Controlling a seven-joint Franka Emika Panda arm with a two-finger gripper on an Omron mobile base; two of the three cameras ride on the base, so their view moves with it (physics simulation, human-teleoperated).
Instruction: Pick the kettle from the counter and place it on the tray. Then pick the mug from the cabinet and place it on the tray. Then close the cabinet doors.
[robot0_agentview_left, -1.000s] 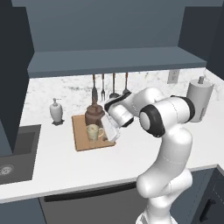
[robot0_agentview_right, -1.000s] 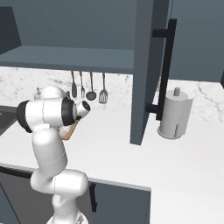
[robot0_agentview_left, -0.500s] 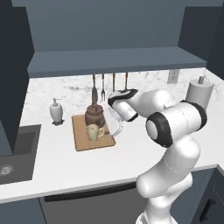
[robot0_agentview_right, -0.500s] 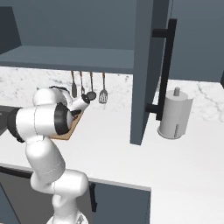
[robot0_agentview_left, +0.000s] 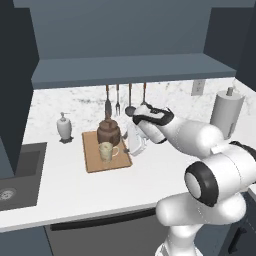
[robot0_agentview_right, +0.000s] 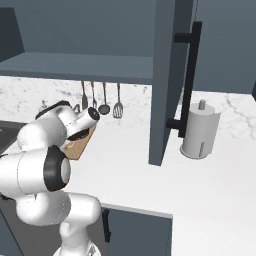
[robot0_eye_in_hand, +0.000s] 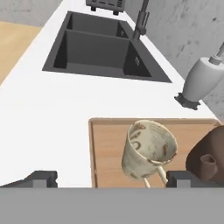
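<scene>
A: Left base view: plain white counter (robot0_agentview_left: 150, 175) running wide, dark sink (robot0_agentview_left: 17, 172) sunk in at 9 o'clock. Above, open blue-grey cabinet (robot0_agentview_left: 130, 67) with one shelf, nothing seen on it.

B: Right base view: cabinet door (robot0_agentview_right: 167, 80) swung out at 1 o'clock, black bar handle (robot0_agentview_right: 187, 80) down its face. Paper towel roll (robot0_agentview_right: 200, 132) just beyond it at 3 o'clock.

A: Next in size?

B: Wooden tray (robot0_agentview_left: 95, 157) flat on the counter, left of centre in the left base view, between the sink and the arm.

A: On it?

B: Brown kettle (robot0_agentview_left: 109, 132) on the tray's far half. Cream mug (robot0_agentview_left: 106, 151) upright at 6 o'clock of the kettle, close beside it; contact hard to judge. Hand view confirms: mug (robot0_eye_in_hand: 148, 151) on the board, kettle (robot0_eye_in_hand: 208, 159) at its 3 o'clock.

A: Claw?

B: Gripper (robot0_agentview_left: 136, 145) spread wide, gripping nothing, hovering at 3 o'clock of the mug, apart from it.

A: Smaller bits?

B: White soap dispenser (robot0_agentview_left: 64, 127) at 10 o'clock of the tray. Utensils (robot0_agentview_left: 125, 100) hung on the back wall at 12 o'clock of the kettle.
</scene>
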